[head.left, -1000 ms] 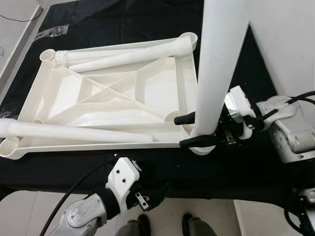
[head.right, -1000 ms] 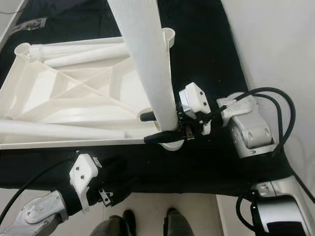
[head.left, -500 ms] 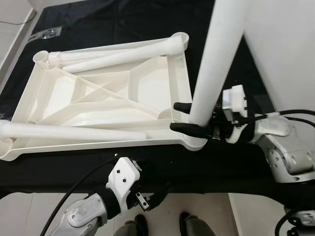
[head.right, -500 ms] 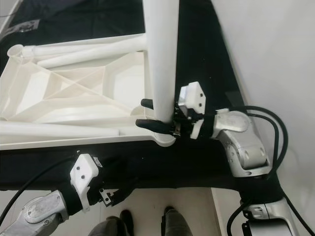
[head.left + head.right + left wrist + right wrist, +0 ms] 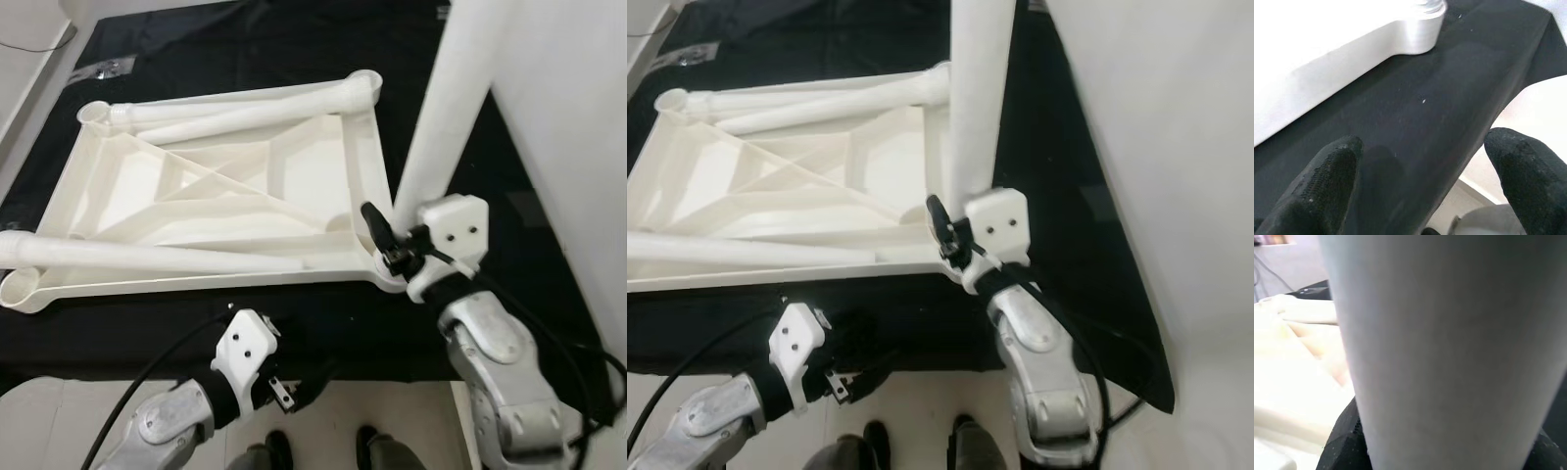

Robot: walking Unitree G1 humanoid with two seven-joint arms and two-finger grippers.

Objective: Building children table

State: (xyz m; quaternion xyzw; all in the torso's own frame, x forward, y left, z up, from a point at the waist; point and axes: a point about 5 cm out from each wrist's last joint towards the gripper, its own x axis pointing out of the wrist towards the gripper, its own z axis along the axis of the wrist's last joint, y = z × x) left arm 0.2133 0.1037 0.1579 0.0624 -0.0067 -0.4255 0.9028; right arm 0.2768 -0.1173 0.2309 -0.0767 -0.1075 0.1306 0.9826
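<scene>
Left eye view: the white tabletop [image 5: 225, 196] lies upside down on a black cloth [image 5: 245, 323], ribs up. Loose legs rest along its far edge [image 5: 235, 110] and its near edge [image 5: 147, 257]. At the tabletop's near right corner a third leg [image 5: 451, 98] stands upright. The right gripper [image 5: 392, 245] clasps the base of that leg, one black finger showing on the tabletop side. The left gripper [image 5: 289, 387] hovers low, just off the cloth's near edge.

Right eye view: two shoes [image 5: 921, 441] stand on the pale floor [image 5: 921, 401] below the cloth.

Left wrist view: both left fingers [image 5: 1327, 186] spread wide over the cloth, holding nothing, with the tabletop's corner [image 5: 1415, 34] beyond.

Right wrist view: the upright leg [image 5: 1444, 347] sits close between dark fingertips [image 5: 1344, 445].
</scene>
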